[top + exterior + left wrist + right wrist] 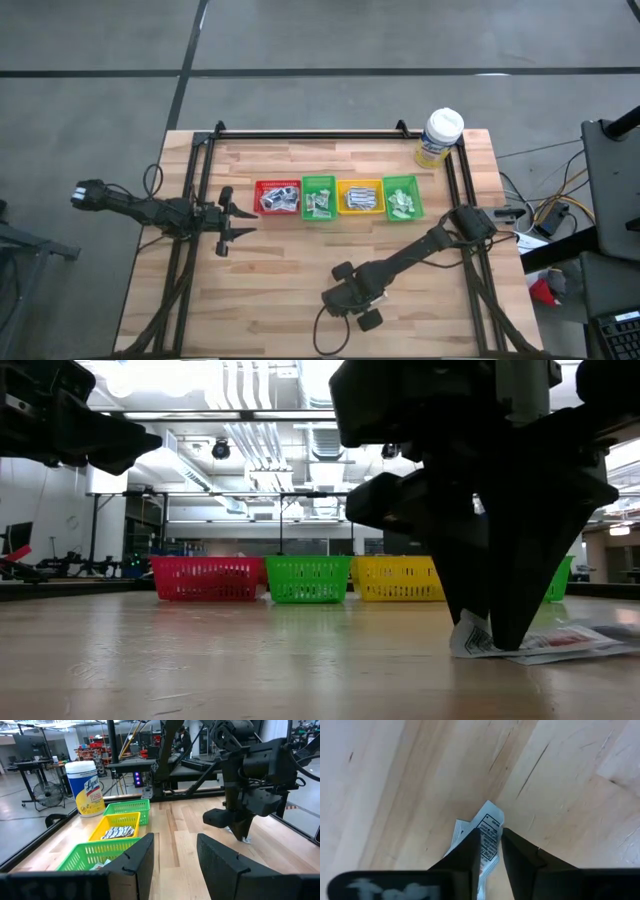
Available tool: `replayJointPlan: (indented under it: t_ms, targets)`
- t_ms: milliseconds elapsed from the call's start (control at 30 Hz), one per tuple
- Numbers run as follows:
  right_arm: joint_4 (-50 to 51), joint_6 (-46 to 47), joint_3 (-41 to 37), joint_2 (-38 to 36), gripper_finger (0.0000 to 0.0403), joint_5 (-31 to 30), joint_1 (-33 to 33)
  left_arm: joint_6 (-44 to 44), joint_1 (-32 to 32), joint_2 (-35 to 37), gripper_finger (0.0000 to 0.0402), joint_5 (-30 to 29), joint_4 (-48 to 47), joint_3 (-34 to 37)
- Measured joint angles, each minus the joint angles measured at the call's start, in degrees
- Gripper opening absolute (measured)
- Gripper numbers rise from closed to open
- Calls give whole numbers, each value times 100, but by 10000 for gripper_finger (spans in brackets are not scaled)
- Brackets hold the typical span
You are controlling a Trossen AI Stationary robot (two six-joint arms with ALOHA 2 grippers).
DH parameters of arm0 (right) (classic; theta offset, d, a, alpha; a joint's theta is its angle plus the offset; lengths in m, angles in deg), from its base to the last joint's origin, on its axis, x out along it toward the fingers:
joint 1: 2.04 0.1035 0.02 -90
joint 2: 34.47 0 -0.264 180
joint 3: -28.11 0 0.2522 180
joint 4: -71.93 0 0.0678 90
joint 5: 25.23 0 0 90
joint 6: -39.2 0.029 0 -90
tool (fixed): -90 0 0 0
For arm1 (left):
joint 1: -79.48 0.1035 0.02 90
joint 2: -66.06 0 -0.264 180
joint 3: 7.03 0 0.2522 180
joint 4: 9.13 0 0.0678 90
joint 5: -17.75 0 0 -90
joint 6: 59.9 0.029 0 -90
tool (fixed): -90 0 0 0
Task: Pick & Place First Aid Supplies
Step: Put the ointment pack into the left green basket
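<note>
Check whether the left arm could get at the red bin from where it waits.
Probably yes: the left gripper hangs open just beside the red bin, with only bare table between. The right gripper works elsewhere, on a packet.

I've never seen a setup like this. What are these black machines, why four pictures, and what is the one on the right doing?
They are two robot arms at a wooden table. One picture looks down from above, one level across the tabletop, and one from each arm's wrist. Along the back stand four small bins, red, green, yellow and green, holding paper packets, beside a wipes tub. The right claw points down, its fingers either side of a white printed packet lying on the wood. The left claw waits open near the red bin.
</note>
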Motion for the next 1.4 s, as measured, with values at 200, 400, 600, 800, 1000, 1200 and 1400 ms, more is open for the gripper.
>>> replayJointPlan:
  t_ms: [200, 400, 600, 800, 1000, 1200, 1400]
  targets:
    - [-2, 9, 0, 0, 54, 0, -4, 0, -1, 2, 151, 0, -1, 0]
    - [16, 9, 12, -13, 43, -4, -7, -1, 0, 2, 151, 0, 0, 0]
    - [22, 8, 88, -33, 28, -8, -7, -1, 0, 2, 151, -2, 1, 0]
    - [56, 12, 148, -65, 9, -10, -7, 0, 0, 1, 151, -2, 2, 0]
    - [396, 35, 399, -89, 8, -22, -35, 0, 0, 2, 151, -2, 4, 0]
    - [791, 33, 937, -98, 8, -106, -90, 0, -2, 2, 151, -2, 7, 0]
    - [1023, -98, 1514, -103, 8, -937, -179, -2, 0, 2, 151, -3, 4, 0]
